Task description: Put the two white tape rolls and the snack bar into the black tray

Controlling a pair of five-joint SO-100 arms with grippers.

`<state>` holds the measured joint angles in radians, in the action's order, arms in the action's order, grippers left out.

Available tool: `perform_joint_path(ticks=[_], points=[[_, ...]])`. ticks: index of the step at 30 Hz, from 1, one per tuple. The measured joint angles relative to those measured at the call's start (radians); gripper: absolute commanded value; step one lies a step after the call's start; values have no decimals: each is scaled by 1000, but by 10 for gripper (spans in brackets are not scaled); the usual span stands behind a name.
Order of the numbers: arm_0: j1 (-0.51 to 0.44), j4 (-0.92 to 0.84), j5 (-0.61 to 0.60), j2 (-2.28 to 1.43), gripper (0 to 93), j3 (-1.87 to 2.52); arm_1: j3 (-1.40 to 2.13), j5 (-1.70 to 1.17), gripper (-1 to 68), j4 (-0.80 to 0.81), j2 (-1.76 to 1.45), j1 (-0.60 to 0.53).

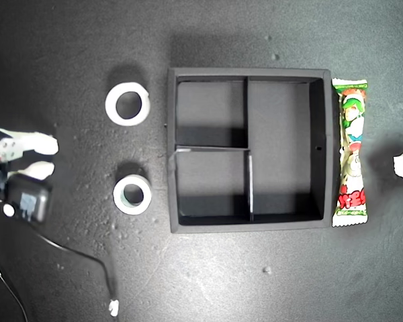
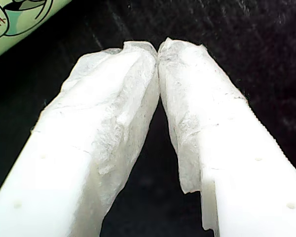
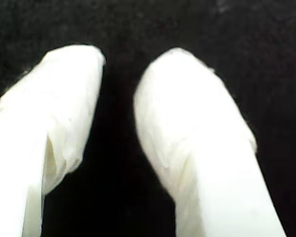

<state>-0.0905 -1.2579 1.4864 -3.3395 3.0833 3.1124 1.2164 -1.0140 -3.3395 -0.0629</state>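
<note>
The snack bar (image 1: 350, 152) lies just outside the black tray (image 1: 172, 154), a little ahead of the first pincer (image 2: 158, 51), whose tips are pressed together on nothing; the second pincer (image 3: 119, 66) stands parted and empty; both tape rolls (image 1: 128, 103) (image 1: 132, 194) wait beyond the tray's other wall. I'd open the first wide, then grip the bar mid-length.

A dark, matte worktop (image 1: 208, 282) fills the whole exterior view, dotted with small pale specks. Light from above throws soft shadows. No walls or windows show.
</note>
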Motion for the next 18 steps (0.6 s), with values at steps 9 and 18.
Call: perform_joint_path(ticks=[9, 18], points=[[72, 281, -370, 0, 180, -80, 0, 469, -3, 84, 0, 12], [176, 463, -561, 764, 210, -552, 0, 291, -2, 201, -2, 17]])
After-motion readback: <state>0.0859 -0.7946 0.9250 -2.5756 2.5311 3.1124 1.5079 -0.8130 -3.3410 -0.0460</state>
